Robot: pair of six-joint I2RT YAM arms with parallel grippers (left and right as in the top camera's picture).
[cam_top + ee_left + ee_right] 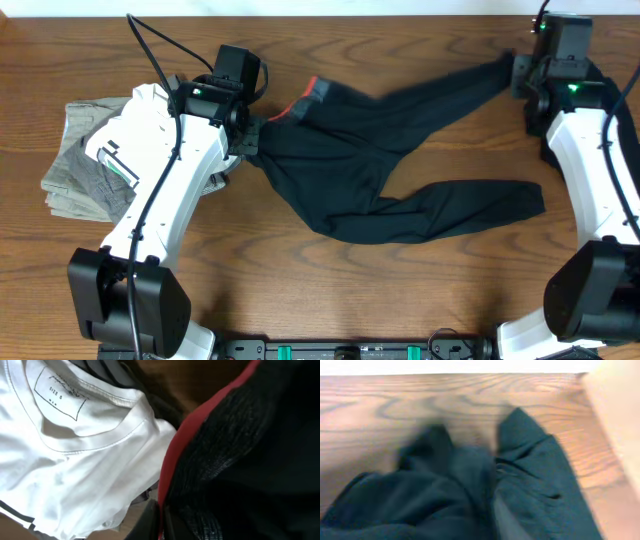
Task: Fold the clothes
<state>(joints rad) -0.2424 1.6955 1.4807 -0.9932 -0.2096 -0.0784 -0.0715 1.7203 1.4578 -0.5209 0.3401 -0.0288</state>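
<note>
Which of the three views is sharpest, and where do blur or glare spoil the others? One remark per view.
Overhead: evenly lit, but the black trousers smear with motion blur along the upper leg. Left wrist: sharpest, the size label on the white shirt readable. Right wrist: soft, fabric blurred, background beyond the table blown out white.

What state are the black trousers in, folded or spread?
Spread, not folded. Overhead, the black trousers lie open across the table, both legs splayed apart to the right, waistband at left.
</note>
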